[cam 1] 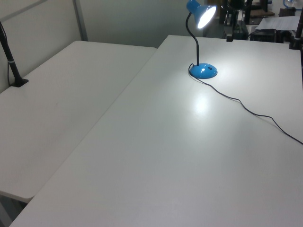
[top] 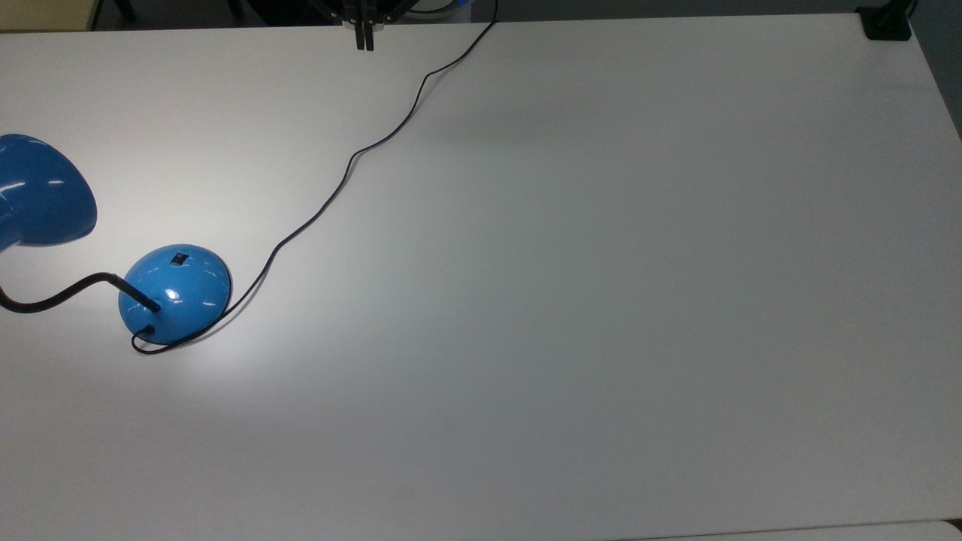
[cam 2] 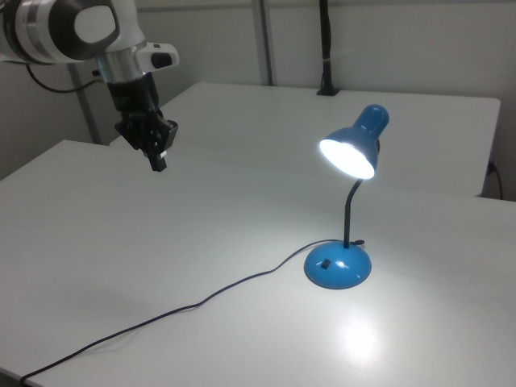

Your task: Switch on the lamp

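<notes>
The lamp stands on the white table with its shade lit, casting a bright patch on the surface beside the domed base. A small black switch sits on top of the base. The thin black cord trails across the table away from the base. The gripper hangs in the air well apart from the lamp, at the right view's upper left, fingers drawn close together and holding nothing.
</notes>
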You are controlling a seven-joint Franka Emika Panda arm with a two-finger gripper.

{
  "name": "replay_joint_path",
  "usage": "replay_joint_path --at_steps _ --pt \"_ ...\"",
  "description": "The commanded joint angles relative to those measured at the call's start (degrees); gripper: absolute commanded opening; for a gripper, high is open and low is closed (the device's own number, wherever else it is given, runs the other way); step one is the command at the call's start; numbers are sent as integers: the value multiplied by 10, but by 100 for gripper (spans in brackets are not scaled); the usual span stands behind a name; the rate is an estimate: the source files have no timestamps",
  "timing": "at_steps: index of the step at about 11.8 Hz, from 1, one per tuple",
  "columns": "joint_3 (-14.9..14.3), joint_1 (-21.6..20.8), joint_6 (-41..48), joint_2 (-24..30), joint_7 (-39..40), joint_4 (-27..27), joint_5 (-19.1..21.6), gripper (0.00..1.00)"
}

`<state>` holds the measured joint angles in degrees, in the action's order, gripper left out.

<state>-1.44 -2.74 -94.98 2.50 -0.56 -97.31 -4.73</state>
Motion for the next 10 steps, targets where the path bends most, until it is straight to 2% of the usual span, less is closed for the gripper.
replay_joint_path --at_steps 1,10 --pt "-30 -15 7 6 3 -13 10 100" --pt "-30 -3 -8 8 9 -10 6 100"
